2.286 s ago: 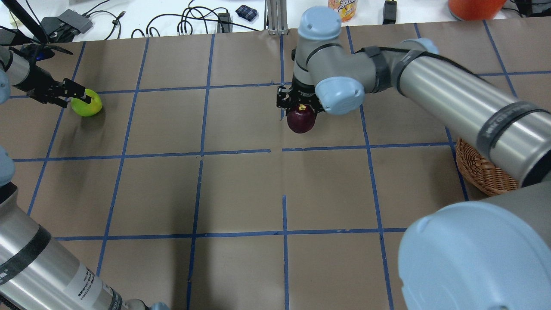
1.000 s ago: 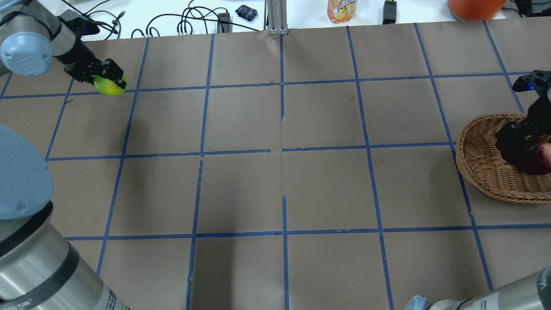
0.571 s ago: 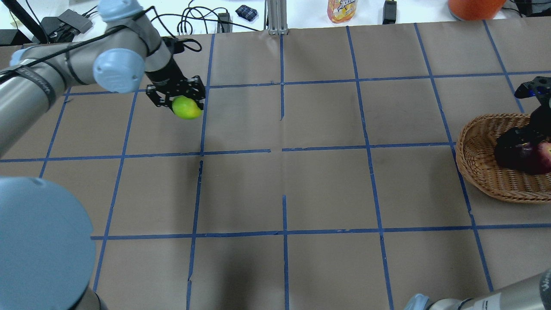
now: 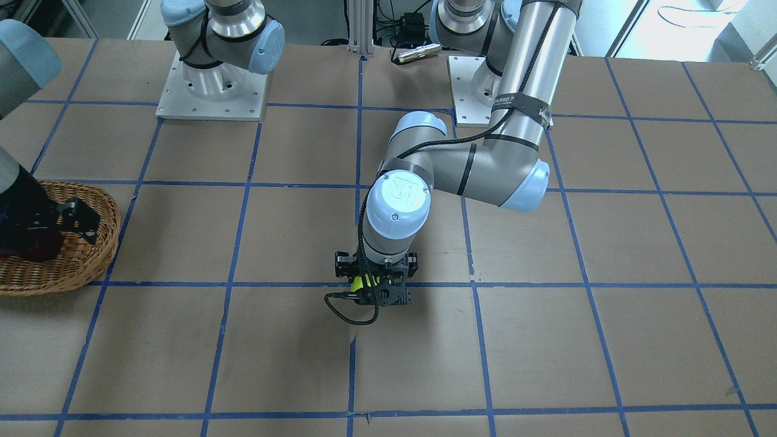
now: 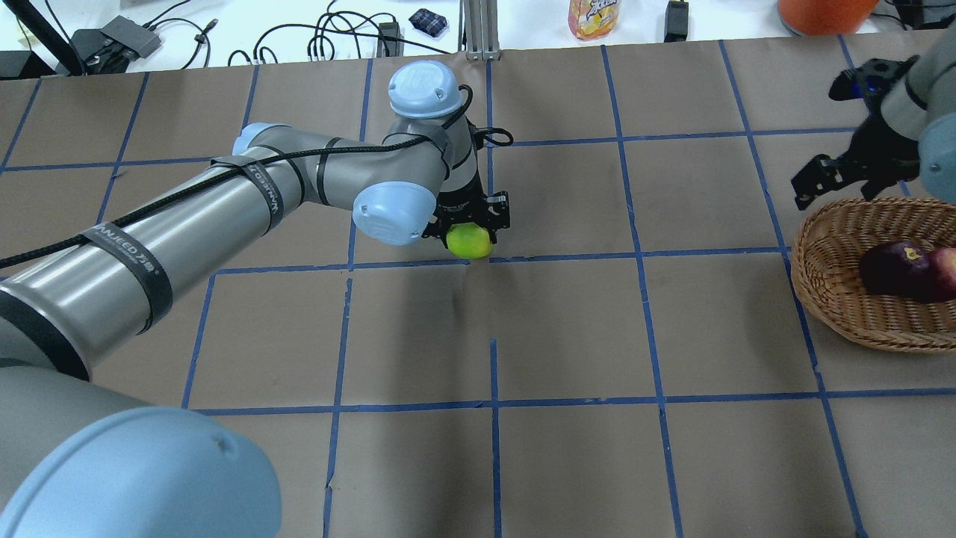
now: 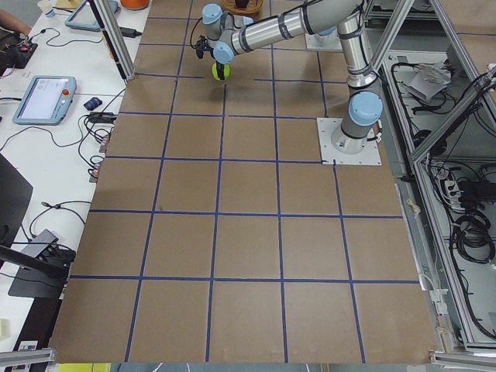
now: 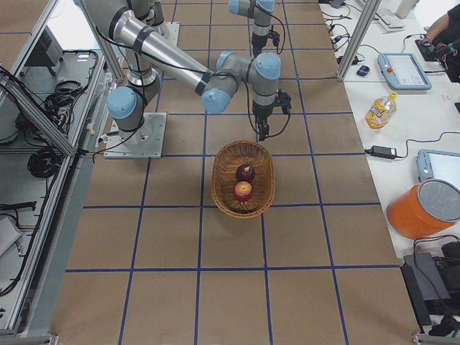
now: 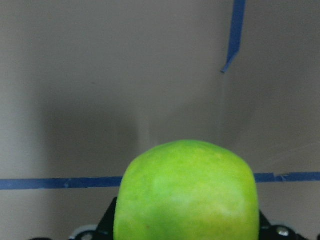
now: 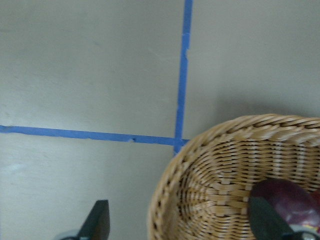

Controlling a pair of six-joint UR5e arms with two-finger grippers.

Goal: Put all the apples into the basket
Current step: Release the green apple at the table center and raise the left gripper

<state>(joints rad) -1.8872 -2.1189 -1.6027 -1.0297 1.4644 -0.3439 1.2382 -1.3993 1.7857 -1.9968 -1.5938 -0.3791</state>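
My left gripper (image 5: 468,233) is shut on the lime-green apple (image 5: 468,242) and holds it just above the middle of the table. The apple also shows in the left wrist view (image 8: 187,192) and the front view (image 4: 363,282). The wicker basket (image 5: 829,299) stands at the right edge. The dark purple apple (image 5: 892,267) and the red apple (image 5: 942,273) lie in it side by side. My right gripper (image 5: 833,190) is open and empty, above the basket's far left rim (image 9: 210,185).
A juice bottle (image 5: 594,15), an orange bucket (image 5: 821,11) and cables (image 5: 328,37) lie on the white bench beyond the table's far edge. The brown table (image 5: 567,329) has a grid of blue tape.
My left arm has carried the green apple from the far left to the table's middle. My right gripper has let go of the purple apple in the basket and pulled up and away.
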